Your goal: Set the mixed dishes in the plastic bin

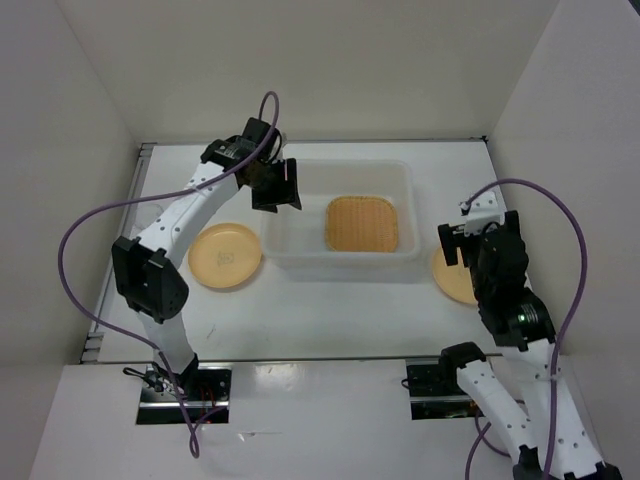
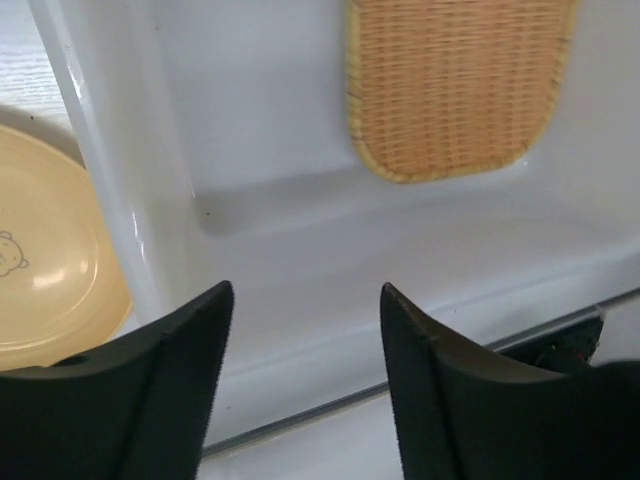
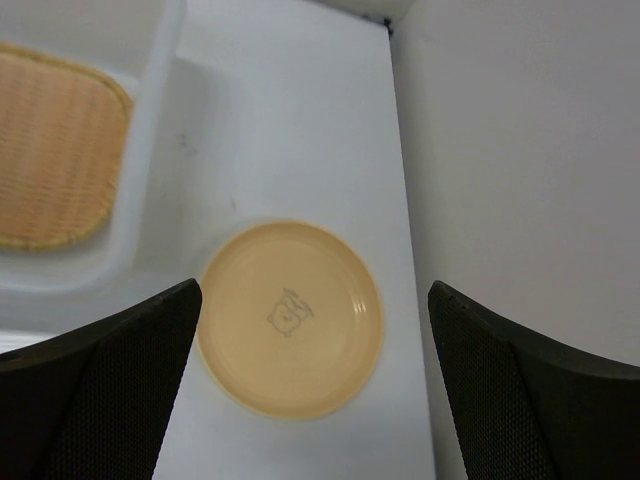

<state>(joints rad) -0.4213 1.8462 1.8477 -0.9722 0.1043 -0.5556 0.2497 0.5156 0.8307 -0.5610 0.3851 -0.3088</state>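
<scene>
While the woven tan tray (image 1: 361, 223) lies flat in the translucent bin (image 1: 340, 262), 2 yellow plates (image 1: 225, 256) flank it on the desk (image 1: 330, 310). Left gripper (image 2: 305, 300) jaws stand part-open over the bin, right gripper (image 3: 315, 300) jaws wide over the right plate (image 3: 290, 318), both empty.

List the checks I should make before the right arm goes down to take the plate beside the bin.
1. Open right gripper: ok.
2. That gripper above the right plate: ok, the plate is centred in the wrist view.
3. Flat right plate, apart from the bin: ok.
4. Free floor in the bin beside the woven tray: ok.
5. Bin clear of the left gripper: not ok, it hangs open and empty over the bin's left end.
6. Place of the cups: cannot tell, none visible.
</scene>
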